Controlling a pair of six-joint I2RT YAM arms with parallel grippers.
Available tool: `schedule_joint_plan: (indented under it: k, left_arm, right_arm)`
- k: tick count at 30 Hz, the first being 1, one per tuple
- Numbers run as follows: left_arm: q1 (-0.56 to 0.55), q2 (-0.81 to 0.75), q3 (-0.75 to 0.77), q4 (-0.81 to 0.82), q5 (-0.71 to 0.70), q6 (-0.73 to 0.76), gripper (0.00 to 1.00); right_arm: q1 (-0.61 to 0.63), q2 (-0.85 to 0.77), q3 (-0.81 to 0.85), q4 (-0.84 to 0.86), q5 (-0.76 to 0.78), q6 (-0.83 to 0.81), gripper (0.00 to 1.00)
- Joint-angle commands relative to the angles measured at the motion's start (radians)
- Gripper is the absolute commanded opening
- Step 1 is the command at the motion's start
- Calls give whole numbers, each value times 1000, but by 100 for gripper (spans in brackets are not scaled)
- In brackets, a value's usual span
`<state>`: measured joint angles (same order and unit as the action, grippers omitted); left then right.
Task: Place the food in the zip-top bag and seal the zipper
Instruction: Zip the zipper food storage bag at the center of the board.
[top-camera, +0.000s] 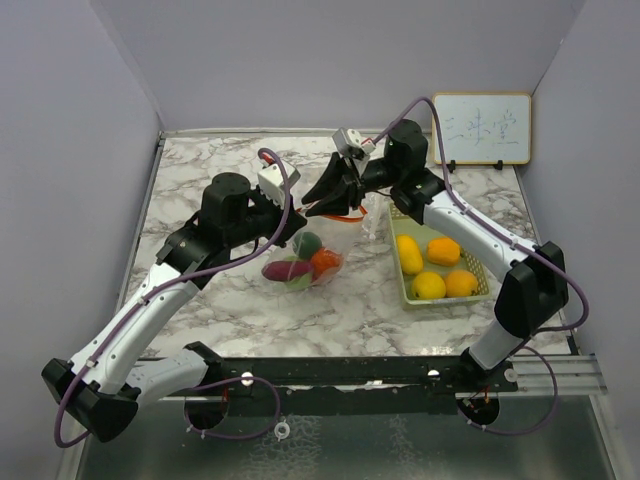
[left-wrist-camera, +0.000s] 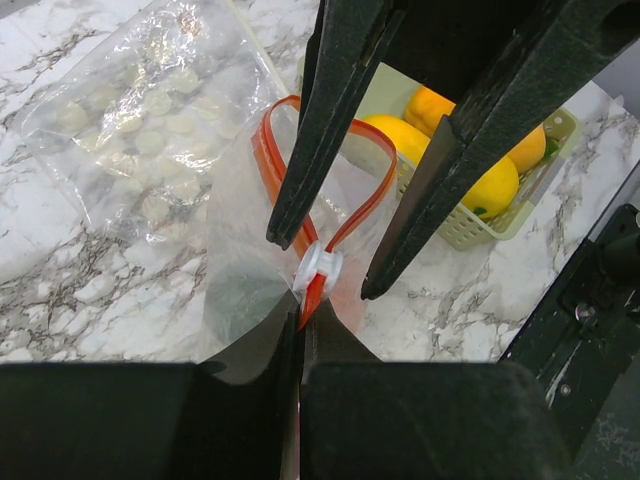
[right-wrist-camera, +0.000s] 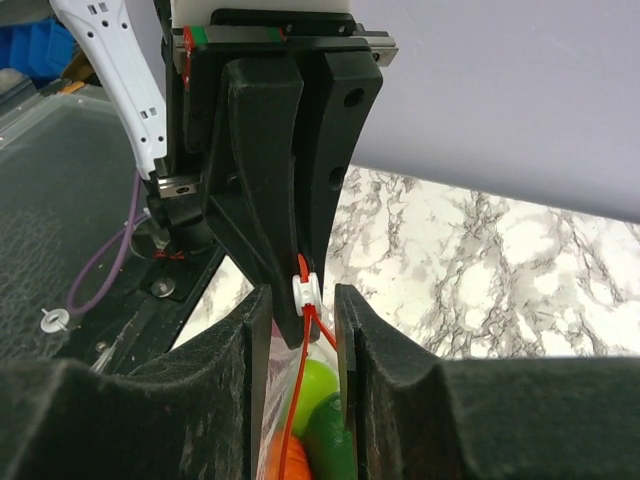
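A clear zip-top bag (top-camera: 335, 240) with a red zipper stands at mid-table and holds several pieces of food (top-camera: 308, 244): green, orange-red and pink-purple. My left gripper (top-camera: 296, 212) is shut on the zipper strip just below the white slider (left-wrist-camera: 318, 270). My right gripper (top-camera: 312, 207) is open, its fingers straddling the slider (right-wrist-camera: 304, 290) without pinching it. In the right wrist view, green food (right-wrist-camera: 330, 385) shows inside the bag. More food, yellow and orange (top-camera: 429, 285), lies in the basket.
A pale green mesh basket (top-camera: 400, 290) sits right of the bag, also seen in the left wrist view (left-wrist-camera: 470, 232). A second clear plastic bag (left-wrist-camera: 140, 130) lies flat behind. A small whiteboard (top-camera: 481, 128) leans on the back wall.
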<state>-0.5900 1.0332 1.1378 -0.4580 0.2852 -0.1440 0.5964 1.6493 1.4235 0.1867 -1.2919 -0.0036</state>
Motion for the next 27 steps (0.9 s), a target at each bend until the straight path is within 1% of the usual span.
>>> schedule_joint_plan:
  k: [1, 4, 6, 7, 10, 13, 16, 20, 27]
  left_arm:
    - [8, -1, 19, 45, 46, -7, 0]
    - [10, 1, 19, 47, 51, -9, 0]
    - [12, 1, 18, 48, 54, -10, 0]
    - [12, 1, 16, 49, 54, -11, 0]
    - [14, -1, 14, 50, 55, -11, 0]
    - [17, -4, 16, 41, 51, -12, 0]
    - [20, -17, 20, 21, 18, -8, 0]
    - [38, -55, 18, 10, -102, -6, 0]
    - [78, -96, 14, 25, -228, -19, 0]
  right_arm:
    - [8, 20, 9, 6, 12, 3, 32]
    - [14, 30, 20, 8, 15, 6, 31]
    - [17, 34, 24, 8, 13, 11, 28]
    - [19, 35, 25, 9, 11, 12, 25]
    - [20, 34, 25, 4, 16, 12, 9]
    - [20, 23, 33, -54, 48, -32, 2]
    - [15, 3, 46, -152, 116, -115, 2]
    - [-11, -27, 24, -254, 181, -184, 2]
    - [-83, -85, -60, -346, 259, -255, 2]
